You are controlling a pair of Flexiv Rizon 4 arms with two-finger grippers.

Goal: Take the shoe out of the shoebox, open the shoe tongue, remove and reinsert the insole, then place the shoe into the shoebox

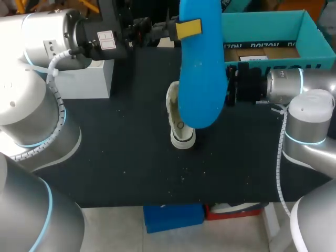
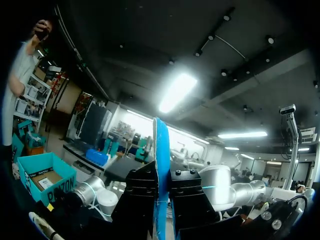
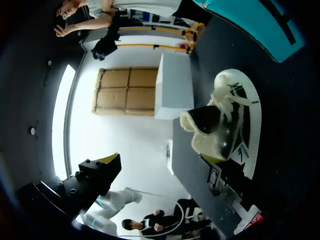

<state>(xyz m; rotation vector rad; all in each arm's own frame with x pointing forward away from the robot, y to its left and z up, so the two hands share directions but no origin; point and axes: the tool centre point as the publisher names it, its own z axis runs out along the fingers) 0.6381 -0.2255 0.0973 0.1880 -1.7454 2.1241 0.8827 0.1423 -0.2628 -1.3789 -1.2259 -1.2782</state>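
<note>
The left jaws are clenched edge-on across the blue insole (image 2: 161,145), one finger flat on each face, and hold it high over the middle of the counter (image 1: 115,163). This is probably to keep it clear of the shoe (image 1: 181,134) before it goes back in. The left arm (image 1: 47,37) comes in along the far left.

The right jaws are released and spread wide with nothing between them. They sit to the right of the shoe and face it, well placed, I judge, to steady it or part its opening for reinsertion.

The white shoe lies on the dark counter near the middle, below the insole, with its opening facing up. The teal shoebox (image 1: 262,26) stands open at the far right, holding no shoe. A white box (image 1: 89,79) sits at the far left.
</note>
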